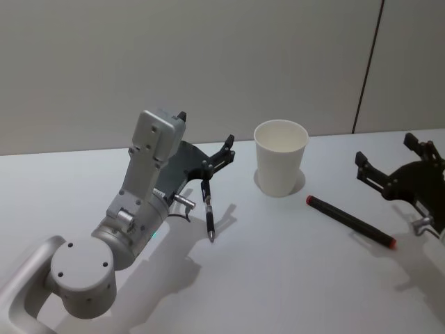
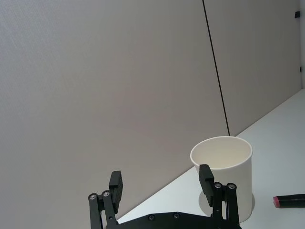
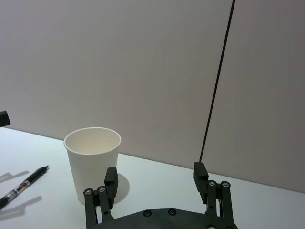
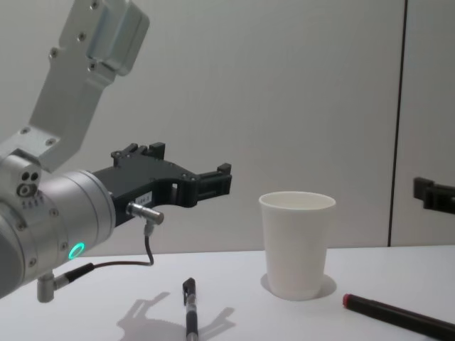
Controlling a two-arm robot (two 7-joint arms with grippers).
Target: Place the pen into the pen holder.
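The slim black pen [image 1: 208,217] lies on the white table [image 1: 278,278], left of the white paper-cup pen holder [image 1: 280,158] and apart from it. The left gripper [image 2: 161,176] hovers above the pen, its 2 fingers spread and empty, probably lining up a grasp. The right gripper [image 3: 156,172] waits open at the right.

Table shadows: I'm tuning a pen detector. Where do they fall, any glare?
Chest view: the left claw casts a soft grey shadow on the table either side of the pen; no glare. Head view: it lies right of the pen; the pen holder and marker have faint ones; the right claw sits idle at the right edge.
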